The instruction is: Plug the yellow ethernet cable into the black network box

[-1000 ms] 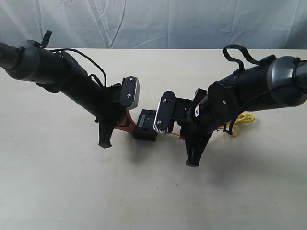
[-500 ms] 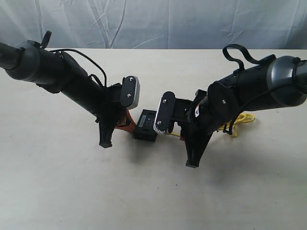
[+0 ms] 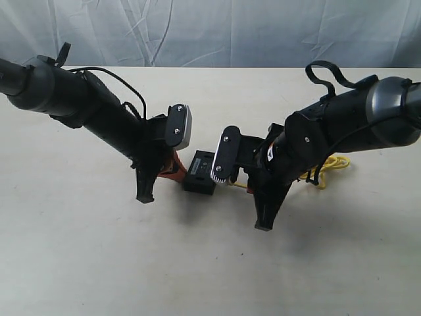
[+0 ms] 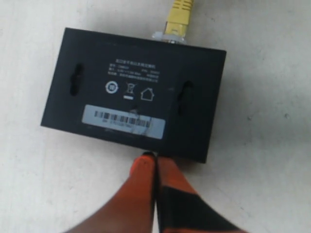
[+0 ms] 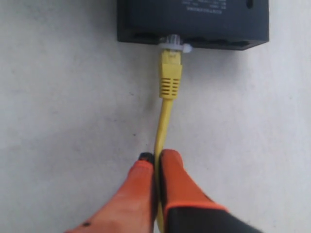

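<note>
Lying flat on the pale table (image 3: 197, 263), label side up: one black box (image 4: 136, 92), directly ahead of the left gripper (image 4: 154, 158). That gripper's orange fingers were pressed together with nothing between them, tips touching the box's near edge. One yellow cable (image 5: 164, 121), clamped between the fingers of the right gripper (image 5: 155, 158). Its plug (image 5: 170, 73) sat in a port on the box's side, straight ahead of the fingertips. Spare cable lay looped behind that gripper, past its arm.
</note>
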